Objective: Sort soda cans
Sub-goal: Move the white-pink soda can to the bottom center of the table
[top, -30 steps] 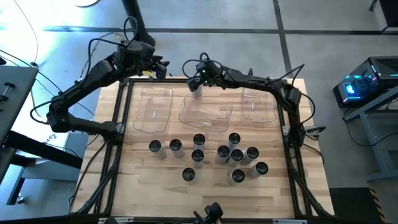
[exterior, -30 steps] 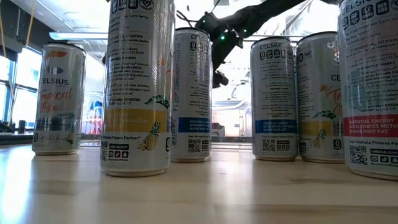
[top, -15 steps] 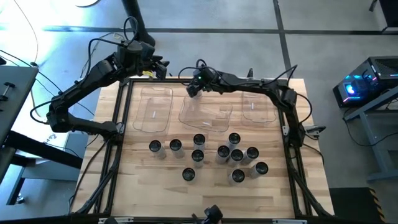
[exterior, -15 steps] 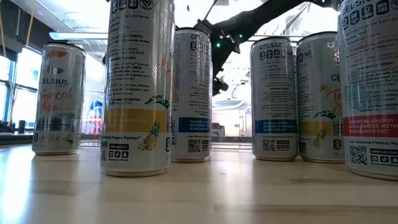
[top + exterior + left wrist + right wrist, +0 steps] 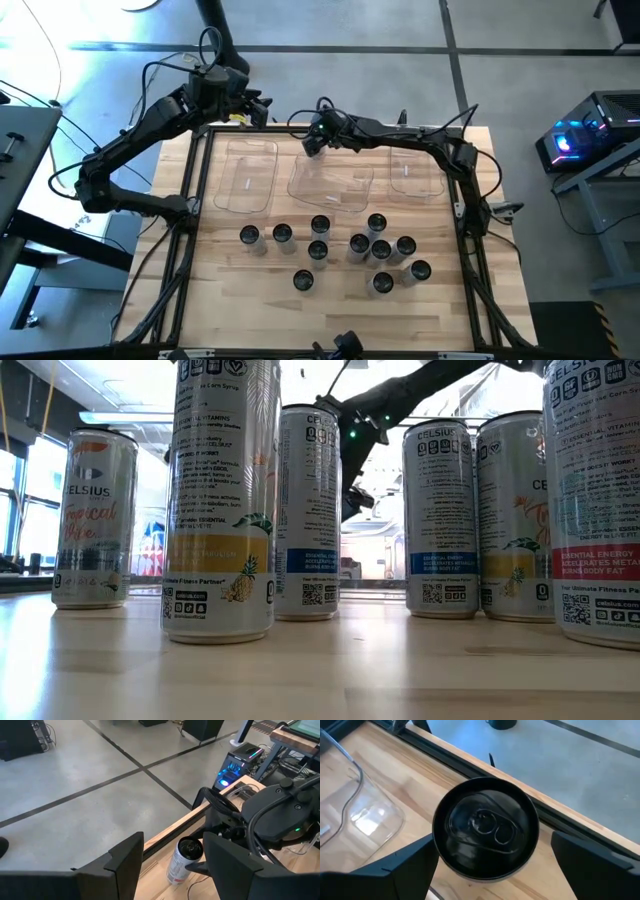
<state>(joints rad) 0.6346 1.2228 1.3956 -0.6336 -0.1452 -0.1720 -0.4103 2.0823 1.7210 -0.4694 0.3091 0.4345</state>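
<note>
One pale butcher-block wooden table (image 5: 250,310) with a black metal frame carries everything. Along its far side lie three clear rectangular plastic bins (image 5: 247,175), none of which seems to hold a can. Nearer the camera, eleven slim silver soda cans (image 5: 318,250) with dark round tops stand upright in a loose cluster, several almost touching. A twelfth can (image 5: 486,827) sits at the far edge, just beside the black rail and the corner of the middle bin. The right gripper (image 5: 313,145) hangs over that can with its dark fingers (image 5: 405,865) spread wide to either side. A gap shows on one side, so I judge it straddled and not clamped (whether it rests on the wood or hangs just clear, I cannot tell). The left gripper (image 5: 255,108) waits off the table's far left corner, its fingers partly apart on nothing. As for handling, these are tall, narrow aluminium cylinders: smooth and rather slippery, thin-walled enough to dent under a hard squeeze, and easy to topple from a sideways nudge. Their weight depends on whether they are full, which cannot be seen. The best hold is probably across the round wall at about mid-height, squarely on the widest line, with firm but modest pressure.
</note>
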